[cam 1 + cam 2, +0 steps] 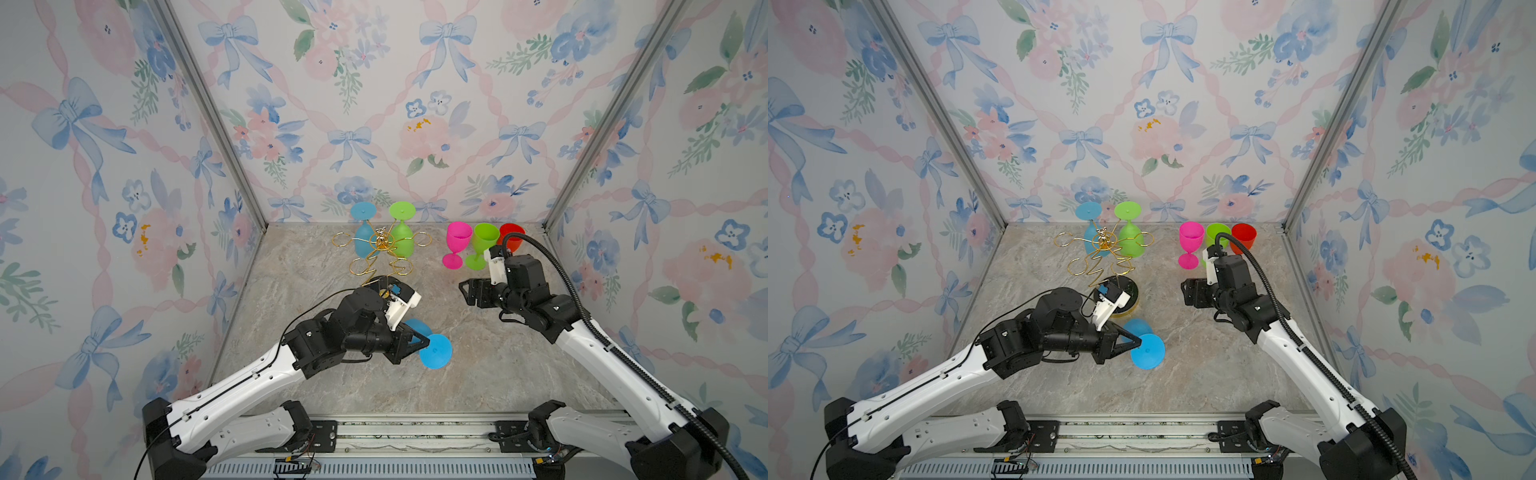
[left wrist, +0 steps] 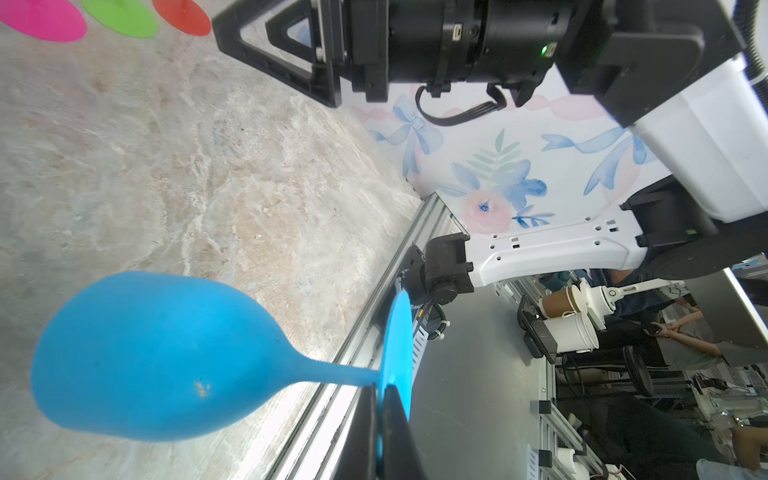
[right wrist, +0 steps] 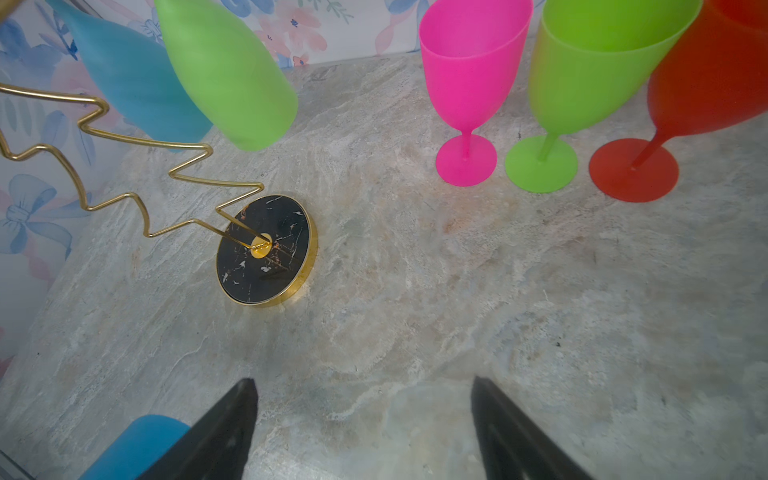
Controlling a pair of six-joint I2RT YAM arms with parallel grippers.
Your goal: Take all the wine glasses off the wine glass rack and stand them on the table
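Note:
My left gripper (image 1: 428, 341) (image 2: 380, 399) is shut on the round foot of a blue wine glass (image 1: 436, 351) (image 1: 1148, 351) (image 2: 158, 361). The glass lies sideways above the table, clear of the rack and in front of it. The wine glass rack (image 1: 380, 245) (image 1: 1102, 243), gold wire on a black gold-rimmed base (image 3: 266, 249), stands at the back. A blue glass (image 1: 363, 241) and a green glass (image 1: 402, 241) hang upside down on it. My right gripper (image 1: 464, 291) (image 3: 361, 382) hovers open and empty, to the right of the rack.
A pink glass (image 1: 457, 243), a green glass (image 1: 484, 243) and a red glass (image 1: 513, 237) stand upright at the back right, just behind my right wrist. Patterned walls close the table on three sides. A metal rail (image 1: 415, 432) runs along the front edge.

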